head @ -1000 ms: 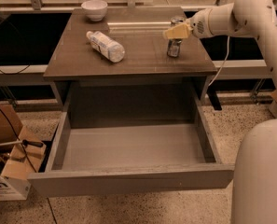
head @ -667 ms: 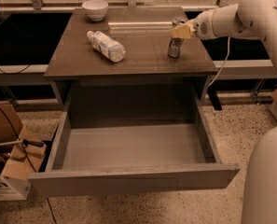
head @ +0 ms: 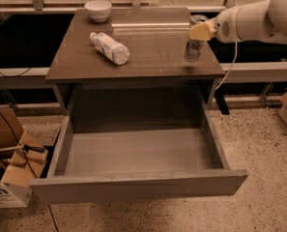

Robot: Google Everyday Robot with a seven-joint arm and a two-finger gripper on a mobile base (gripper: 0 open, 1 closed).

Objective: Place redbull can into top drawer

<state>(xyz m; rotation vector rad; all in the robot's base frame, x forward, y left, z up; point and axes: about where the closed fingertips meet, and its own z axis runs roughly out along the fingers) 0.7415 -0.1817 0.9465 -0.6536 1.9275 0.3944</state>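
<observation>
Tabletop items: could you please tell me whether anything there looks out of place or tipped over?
Only the plastic bottle: it lies on its side, diagonally, left of centre on the table. The redbull can is held upright just above the table near the right edge, the gripper at its top.

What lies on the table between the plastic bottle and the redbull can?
Nothing: the camera view shows bare tabletop between bottle and redbull can. The gripper sits at the can's top.
</observation>
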